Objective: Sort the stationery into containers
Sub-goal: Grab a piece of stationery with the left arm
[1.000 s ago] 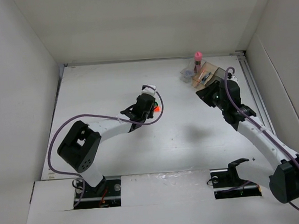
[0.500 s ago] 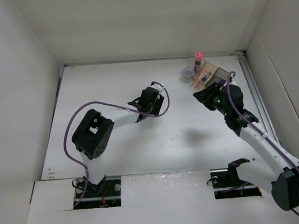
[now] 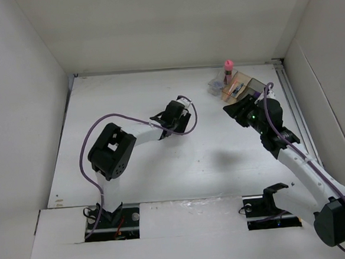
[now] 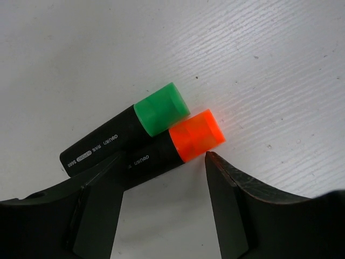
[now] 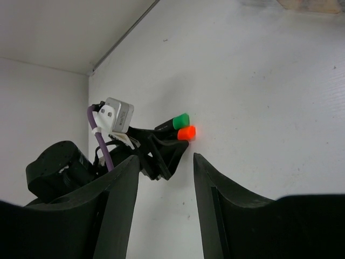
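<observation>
Two short black markers lie side by side on the table, one with a green end (image 4: 160, 109) and one with an orange end (image 4: 196, 135). My left gripper (image 4: 161, 161) is open and low over them, its fingertips (image 4: 213, 162) at the orange marker's near side. In the top view the left gripper (image 3: 174, 115) hides both markers. My right gripper (image 5: 165, 158) is open and empty, above the table near the tray (image 3: 240, 88). It faces the green end (image 5: 181, 121) and the orange end (image 5: 186, 132). The pink-capped bottle (image 3: 228, 70) stands in the tray.
The tray sits at the back right and holds several small items that I cannot tell apart. A metal rail (image 3: 291, 97) runs along the right table edge. White walls close in the table on three sides. The right gripper (image 3: 240, 109) hovers just in front of the tray.
My left arm swung right and forward, so its gripper now covers the orange marker end that showed in the top view a second ago. The right gripper shifted slightly.
</observation>
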Robot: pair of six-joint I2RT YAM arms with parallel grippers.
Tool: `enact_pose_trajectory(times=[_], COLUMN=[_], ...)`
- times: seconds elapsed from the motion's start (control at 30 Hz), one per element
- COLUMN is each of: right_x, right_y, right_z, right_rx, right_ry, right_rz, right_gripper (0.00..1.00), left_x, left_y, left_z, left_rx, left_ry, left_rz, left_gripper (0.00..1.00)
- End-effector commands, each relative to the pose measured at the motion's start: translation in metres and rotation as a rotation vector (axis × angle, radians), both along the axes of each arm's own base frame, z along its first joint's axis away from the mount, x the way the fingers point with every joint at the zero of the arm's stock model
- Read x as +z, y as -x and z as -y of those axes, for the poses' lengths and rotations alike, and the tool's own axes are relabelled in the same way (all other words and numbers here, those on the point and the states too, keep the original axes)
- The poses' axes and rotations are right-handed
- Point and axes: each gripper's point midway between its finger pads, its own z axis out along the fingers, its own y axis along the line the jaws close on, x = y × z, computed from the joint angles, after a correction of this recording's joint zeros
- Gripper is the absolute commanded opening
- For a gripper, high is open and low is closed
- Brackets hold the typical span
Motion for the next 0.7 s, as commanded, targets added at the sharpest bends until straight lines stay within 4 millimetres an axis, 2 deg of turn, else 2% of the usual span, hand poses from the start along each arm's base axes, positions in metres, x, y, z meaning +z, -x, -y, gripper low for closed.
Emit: enact_pose_trajectory(times=[0.0, 0.07, 0.1, 0.17, 0.23, 0.27, 0.3, 0.33, 0.37, 0.43, 0.47, 0.6, 0.67], right_x=[0.011, 0.011, 0.011, 0.008, 0.005, 0.005, 0.005, 0.005, 0.005, 0.005, 0.005, 0.005, 0.005], right_y=[-0.003, -0.003, -0.003, -0.003, -0.004, -0.004, -0.004, -0.004, -0.004, -0.003, -0.003, -0.003, -0.004], right_z=[-0.002, -0.002, -0.002, -0.004, -0.004, -0.004, -0.004, -0.004, -0.004, -0.006, -0.006, -0.006, -0.004], right_rx=[0.011, 0.011, 0.011, 0.02, 0.02, 0.02, 0.02, 0.02, 0.02, 0.029, 0.029, 0.029, 0.02], right_ry=[-0.014, -0.014, -0.014, -0.014, -0.012, -0.012, -0.012, -0.012, -0.012, -0.014, -0.014, -0.014, -0.012], right_rz=[0.048, 0.048, 0.048, 0.038, 0.029, 0.029, 0.029, 0.029, 0.029, 0.029, 0.029, 0.029, 0.029], right_gripper=[0.51, 0.51, 0.51, 0.51, 0.51, 0.51, 0.51, 0.51, 0.51, 0.52, 0.52, 0.52, 0.52], left_x=[-0.003, -0.004, -0.007, -0.011, -0.009, -0.014, -0.009, -0.014, -0.01, -0.01, -0.01, -0.008, -0.008], left_y=[-0.003, -0.002, 0.002, 0.01, 0.012, 0.02, 0.019, 0.029, 0.035, 0.041, 0.045, 0.047, 0.047], left_z=[-0.001, 0.0, 0.001, 0.003, 0.003, 0.006, 0.007, 0.009, 0.009, 0.011, 0.01, 0.009, 0.009], left_rx=[0.008, 0.001, -0.001, -0.007, 0.015, 0.01, 0.026, 0.02, 0.011, 0.015, 0.017, 0.023, 0.023], left_ry=[0.007, 0.013, 0.021, 0.036, 0.054, 0.052, 0.073, 0.064, 0.063, 0.09, 0.102, 0.108, 0.108], left_rz=[-0.024, -0.029, -0.045, -0.087, -0.098, -0.113, -0.112, -0.133, -0.133, -0.154, -0.165, -0.167, -0.167], left_gripper=[0.56, 0.54, 0.49, 0.29, 0.22, 0.22, 0.22, 0.22, 0.22, 0.28, 0.34, 0.45, 0.45])
